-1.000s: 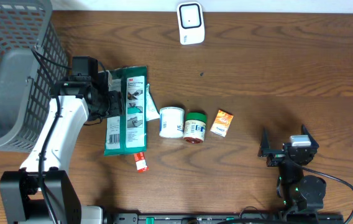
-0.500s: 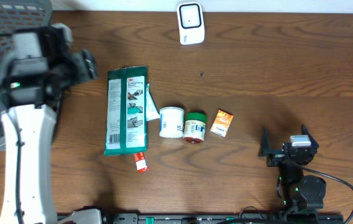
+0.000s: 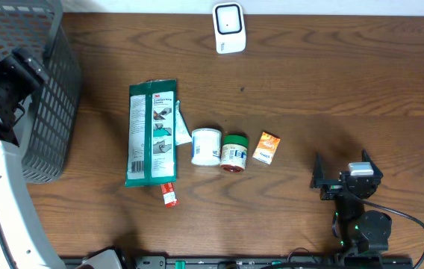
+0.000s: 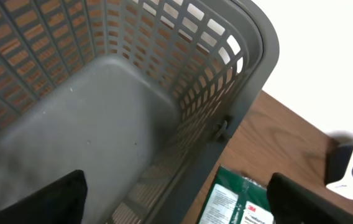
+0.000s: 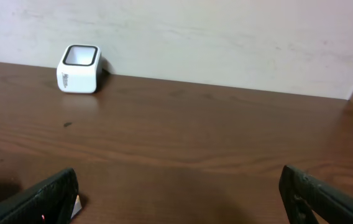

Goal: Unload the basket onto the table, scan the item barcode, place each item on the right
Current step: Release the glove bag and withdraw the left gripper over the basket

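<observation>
No item in either grip yet. For the left gripper (image 4: 176, 202): spread wide with nothing between the fingers, raised above the grey basket (image 3: 48, 97) at the far left of the table (image 3: 346, 82), tilted to look down into the basket and past its rim toward the green packet (image 3: 151, 133). For the right gripper (image 3: 343, 170): likewise fully apart and holding nothing, parked low near the front right, pointing across the wood toward the white scanner (image 3: 228, 28) at the far edge. As for things to scan: set out in a row mid-table, reading from the robot's left, the green packet, a white tub (image 3: 206, 146), a green-lidded jar (image 3: 234, 152) and a small orange box (image 3: 266, 147), plus a small red tube (image 3: 169, 194) just off the packet's near end. No telling from here which of them comes next. Most likely the packet, judging by nearness: just to the right of the basket and apart from it, flat on the wood, long axis running near to far with a slight lean, so well below and to the right of the left gripper. Much closer to the left arm than to the right; nearest the right arm, the orange box. Probably calls for a swing rightward off the basket and a descent, fingers set across the packet's short width, then a carry up-table to the scanner beyond the row.
</observation>
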